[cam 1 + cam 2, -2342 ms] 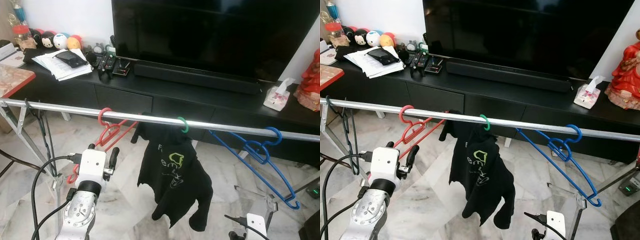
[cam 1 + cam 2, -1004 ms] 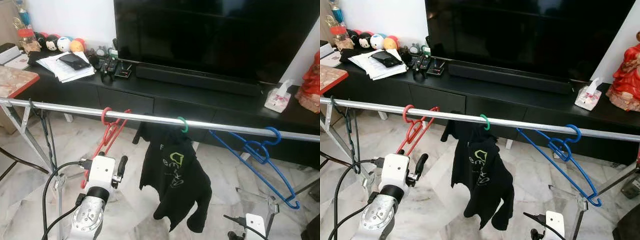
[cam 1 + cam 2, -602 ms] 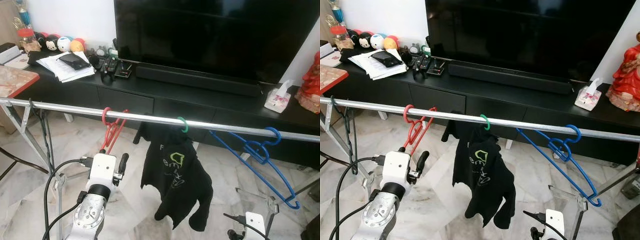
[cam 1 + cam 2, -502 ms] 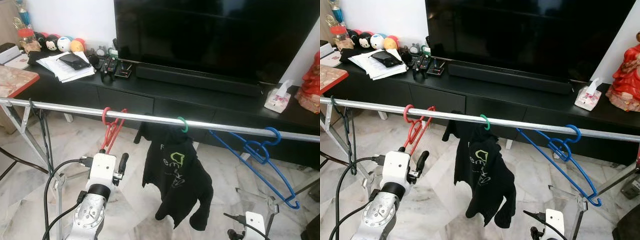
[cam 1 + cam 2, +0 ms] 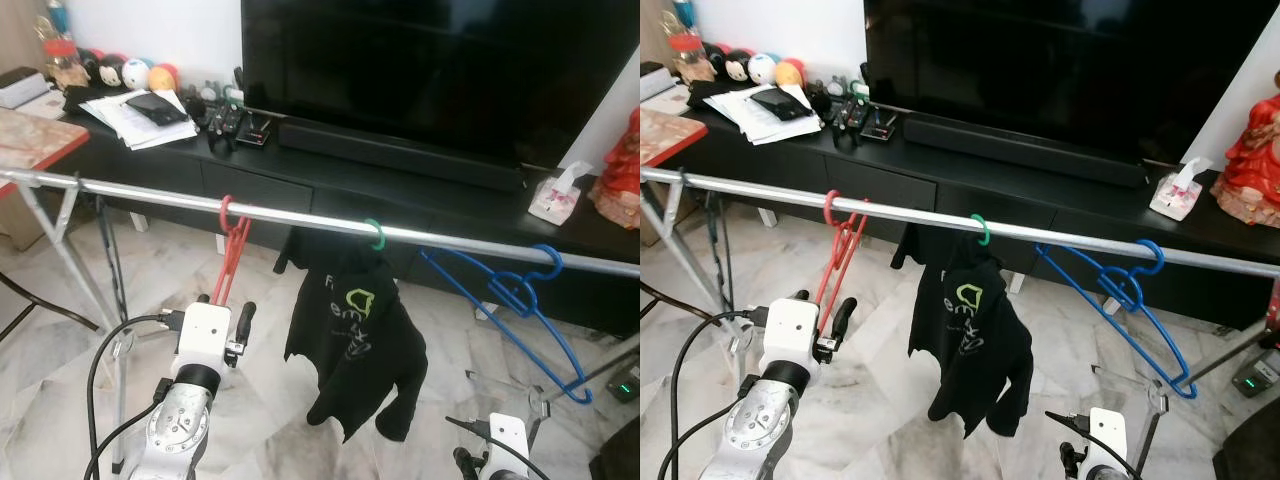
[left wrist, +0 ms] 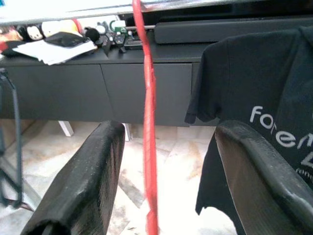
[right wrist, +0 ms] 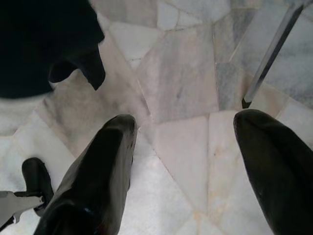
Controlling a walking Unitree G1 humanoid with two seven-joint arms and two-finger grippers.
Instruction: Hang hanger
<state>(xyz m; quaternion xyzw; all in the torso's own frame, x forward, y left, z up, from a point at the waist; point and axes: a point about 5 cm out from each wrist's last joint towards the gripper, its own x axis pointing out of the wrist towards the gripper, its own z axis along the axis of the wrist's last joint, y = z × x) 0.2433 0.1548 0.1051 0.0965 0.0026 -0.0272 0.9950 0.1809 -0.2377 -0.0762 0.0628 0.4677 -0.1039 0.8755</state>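
A red hanger hangs by its hook from the silver rail, turned edge-on to me. My left gripper is just below and in front of it, open. In the left wrist view the red hanger runs down between the two spread fingers without touching either. Further right on the rail are a black T-shirt on a green hanger and a bare blue hanger. My right gripper hangs low over the marble floor, open and holding nothing.
Behind the rail stands a long black cabinet with a large TV, papers, small toys, a tissue box and a red figurine. The rack's legs stand at left and right on the floor.
The camera has shifted, so everything sits further right. The red hanger, earlier tilted sideways, now hangs straight down and edge-on. The shirt has swung slightly. My left gripper stays open beneath it.
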